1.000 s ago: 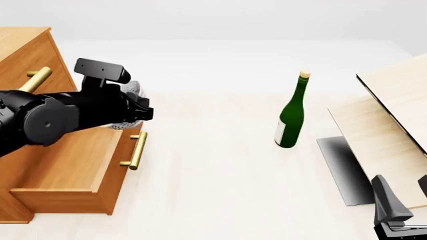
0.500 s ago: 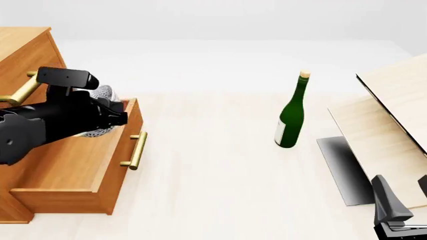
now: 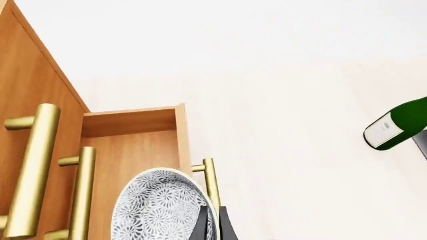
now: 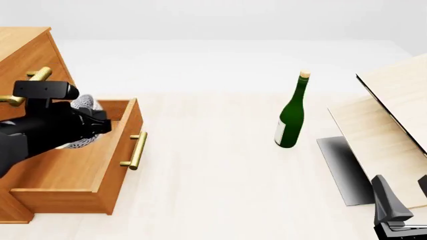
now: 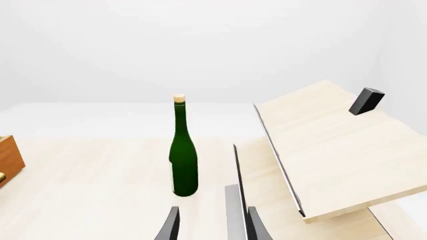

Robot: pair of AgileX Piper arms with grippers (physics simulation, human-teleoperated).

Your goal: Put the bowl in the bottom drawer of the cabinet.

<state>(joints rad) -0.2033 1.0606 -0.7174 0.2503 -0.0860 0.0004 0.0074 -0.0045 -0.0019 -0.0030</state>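
The speckled bowl (image 3: 162, 207) hangs tilted over the open bottom drawer (image 3: 137, 145), a dark fingertip (image 3: 210, 225) at its rim. Brass handles (image 3: 32, 167) line the cabinet (image 3: 27, 95); a green bottle (image 3: 395, 129) stands well apart.

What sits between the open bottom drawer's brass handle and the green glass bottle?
Nothing: the front view shows bare pale table between the brass handle and green bottle.

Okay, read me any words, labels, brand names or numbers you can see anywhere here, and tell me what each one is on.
No text can be read in any view.
Pale label on the tall green glass bottle: looks blank, or too small to read.
Speckled grey-and-white round bowl: a floral pattern only, no lettering.
Orange-brown wooden cabinet, its open bottom drawer and the pale light-wood boards: no markings.
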